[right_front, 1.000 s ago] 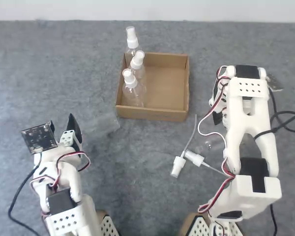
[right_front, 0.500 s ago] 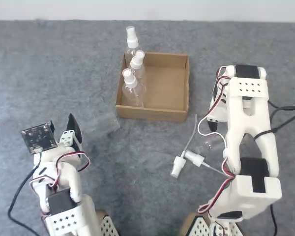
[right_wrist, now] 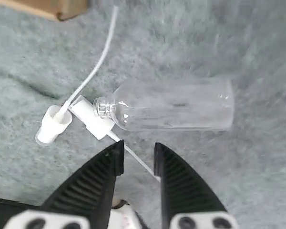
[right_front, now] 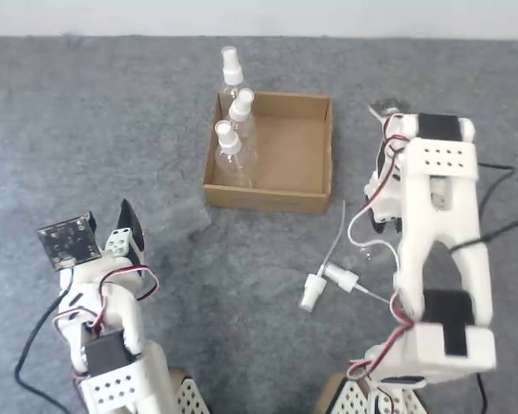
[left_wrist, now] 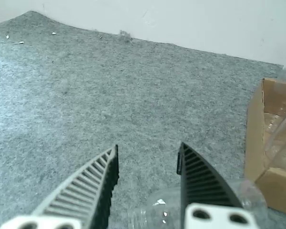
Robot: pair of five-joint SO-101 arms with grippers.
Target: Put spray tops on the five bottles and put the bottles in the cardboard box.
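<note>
Near the front-left corner of the counter (right_front: 86, 103): left pincer (left_wrist: 148, 148) partly open, empty, just above a capless clear bottle (left_wrist: 152, 215) lying on its side. Mid-counter toward the far edge: cardboard box (right_front: 268, 198) holding two capped bottles (right_front: 229, 155) upright along its left wall; third capped bottle (right_front: 231, 73) standing in its back-left corner. In front of the box: two loose spray tops (right_front: 311, 293), touching. Toward the right edge: second capless bottle (right_wrist: 174, 112) on its side, neck at the tops; right pincer (right_wrist: 138, 144) slightly parted, gripping nothing, just beside that neck.
</note>
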